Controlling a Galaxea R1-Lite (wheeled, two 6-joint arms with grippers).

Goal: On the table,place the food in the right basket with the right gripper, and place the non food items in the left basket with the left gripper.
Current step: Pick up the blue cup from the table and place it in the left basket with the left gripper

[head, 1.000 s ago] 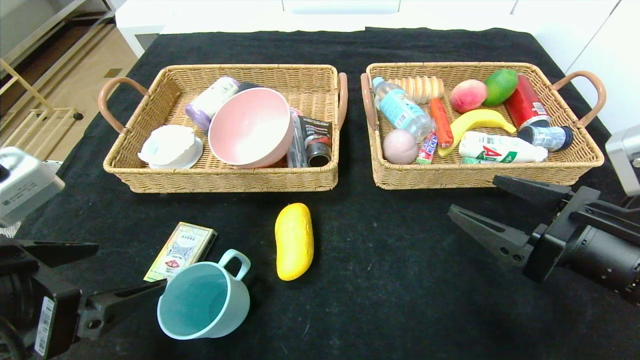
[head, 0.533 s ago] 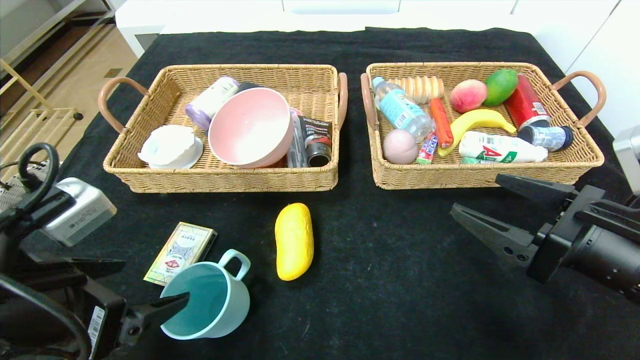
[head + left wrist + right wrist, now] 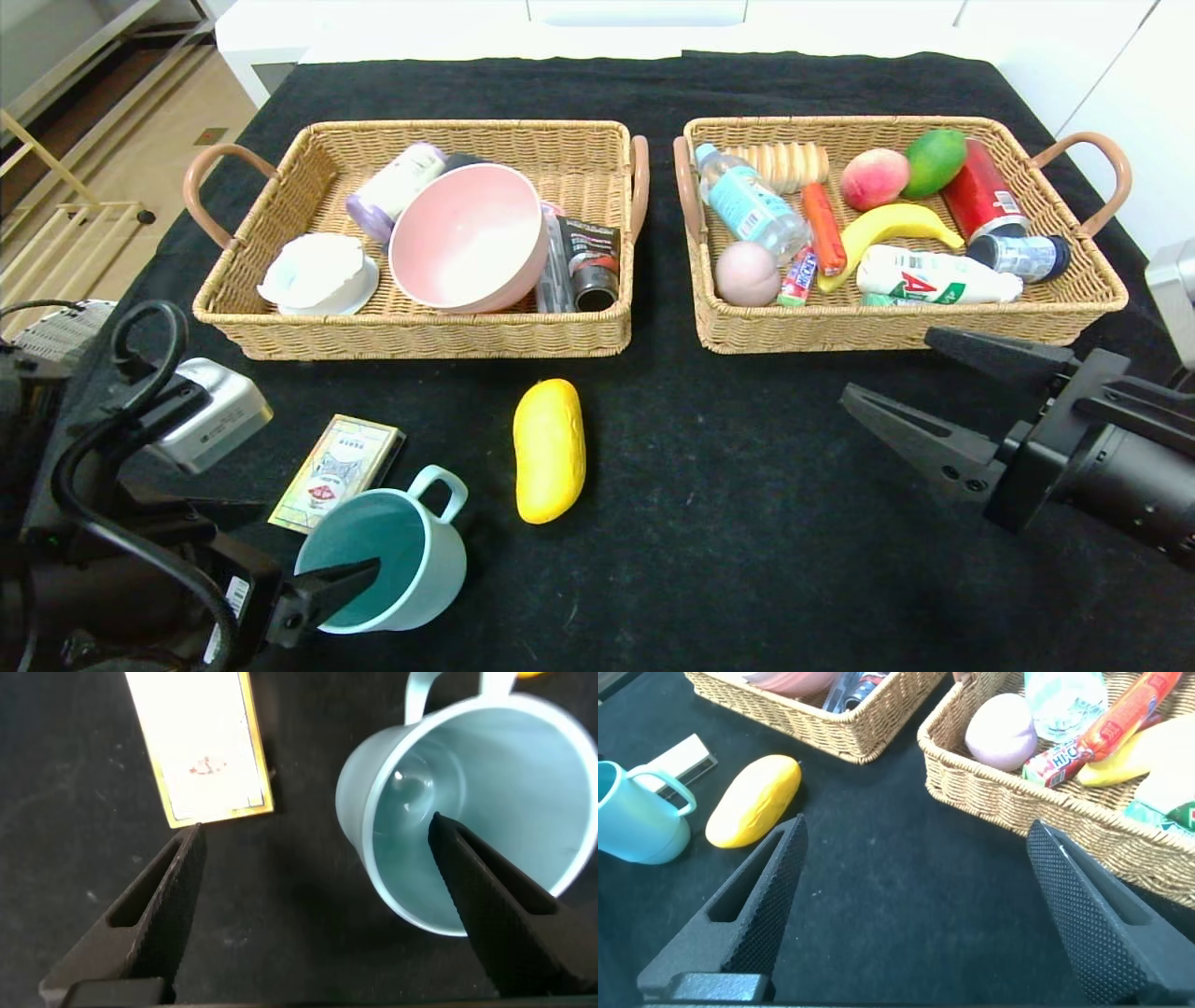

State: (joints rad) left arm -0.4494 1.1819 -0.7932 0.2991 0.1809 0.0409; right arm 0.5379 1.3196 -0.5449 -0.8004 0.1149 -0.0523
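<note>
A light blue cup (image 3: 431,560) stands near the table's front left, also in the left wrist view (image 3: 467,793). A yellow-edged card box (image 3: 338,459) lies just behind it, also in the left wrist view (image 3: 196,742). A yellow fruit (image 3: 549,448) lies to the cup's right. My left gripper (image 3: 308,539) is open and straddles the cup's near wall, with one finger inside the cup's mouth and the other outside (image 3: 315,826). My right gripper (image 3: 887,364) is open and empty in front of the right basket (image 3: 887,329), above bare cloth (image 3: 917,826).
The left basket (image 3: 420,338) holds a pink bowl (image 3: 467,238), a white dish and bottles. The right basket holds fruit, bottles, a can and snacks. Black cloth covers the table; the table edge lies close behind the baskets.
My left arm has moved to the right and slightly toward the table's front edge, bringing one finger over and into the cup's mouth. The right gripper has barely moved. No object has shifted.
</note>
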